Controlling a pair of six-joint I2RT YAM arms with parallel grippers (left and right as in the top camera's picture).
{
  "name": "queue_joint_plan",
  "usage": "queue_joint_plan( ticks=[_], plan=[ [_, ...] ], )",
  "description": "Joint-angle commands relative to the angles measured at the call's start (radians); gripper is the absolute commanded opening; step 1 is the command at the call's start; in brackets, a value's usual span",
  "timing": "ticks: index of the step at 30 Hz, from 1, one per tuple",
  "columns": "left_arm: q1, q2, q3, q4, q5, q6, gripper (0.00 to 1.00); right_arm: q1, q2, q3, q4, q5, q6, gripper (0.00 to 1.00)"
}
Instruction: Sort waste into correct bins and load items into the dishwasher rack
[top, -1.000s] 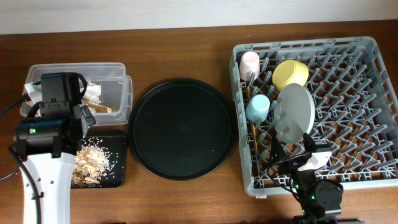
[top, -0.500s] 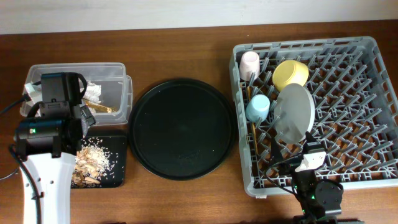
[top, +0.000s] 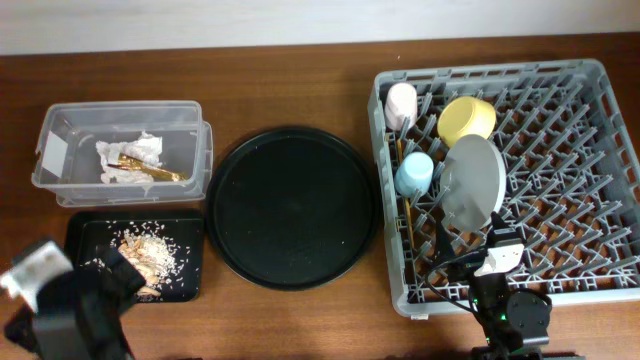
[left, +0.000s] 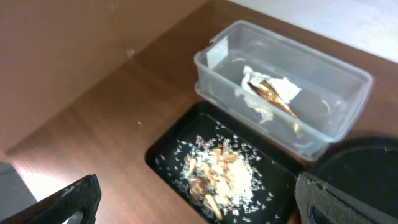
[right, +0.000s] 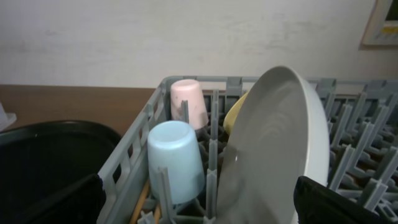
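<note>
The clear tub (top: 60, 120) holds the white tissue (top: 135, 152) and the gold wrapper (top: 152, 172). The shallow black tray (top: 190, 285) holds food scraps (top: 150, 250). The grey rack (top: 600, 150) holds the pink cup (top: 402, 103), blue cup (top: 414, 173), yellow bowl (top: 467, 117), upright plate (top: 472, 180) and chopsticks (top: 405, 205). My left gripper (top: 75, 300) is open and empty at the table's front left, looking down on the tray (left: 161, 155) and tub (left: 348, 81). My right gripper (top: 472, 250) is open and empty at the rack's front, facing the plate (right: 280, 143) and blue cup (right: 175, 158).
A large round black tray (top: 293, 205) lies between the bins and the rack. It also shows in the left wrist view (left: 367, 162) and in the right wrist view (right: 43, 155). The plate stands just before my right gripper.
My left arm has drawn back from over the tub to the front left corner, uncovering the tub and tray. The right arm has hardly moved.
</note>
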Motion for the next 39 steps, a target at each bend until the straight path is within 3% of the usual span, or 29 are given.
queue_joint_plan(
  ticks=[1,3,6,8,11,16,19,21,23,29,39],
  plan=[
    [-0.001,-0.276,-0.253,0.056,0.119,0.001,0.99,-0.007,-0.010,-0.005,-0.008,0.006,-0.007,0.98],
    [-0.001,-0.386,-0.388,0.197,0.234,0.001,0.99,-0.007,-0.010,-0.005,-0.008,0.006,-0.007,0.98],
    [-0.001,-0.501,-0.681,0.758,0.472,0.001,0.99,-0.007,-0.010,-0.005,-0.008,0.006,-0.007,0.98],
    [-0.002,-0.529,-0.824,1.037,0.532,0.001,0.99,-0.007,-0.010,-0.005,-0.008,0.006,-0.007,0.98],
    [-0.002,-0.574,-0.992,1.227,0.552,0.001,0.99,-0.007,-0.010,-0.005,-0.008,0.006,-0.007,0.98],
    [-0.002,-0.614,-1.124,1.269,0.538,0.002,0.99,-0.007,-0.010,-0.005,-0.008,0.006,-0.007,0.98],
    [-0.002,-0.614,-1.134,1.131,0.462,0.022,0.99,-0.007,-0.010,-0.005,-0.008,0.006,-0.007,0.98],
    [-0.002,-0.614,-1.134,1.133,0.465,0.227,0.99,-0.007,-0.010,-0.005,-0.008,0.006,-0.007,0.98],
    [-0.003,-0.614,-1.134,1.129,0.496,0.357,0.99,-0.007,-0.010,-0.005,-0.008,0.006,-0.007,0.98],
    [-0.048,-0.614,-1.134,1.125,0.544,0.433,0.99,-0.007,-0.010,-0.005,-0.008,0.006,-0.007,0.98],
    [-0.045,-0.613,-1.134,1.126,0.558,0.432,0.99,-0.007,-0.010,-0.005,-0.008,0.006,-0.007,0.98]
  ],
)
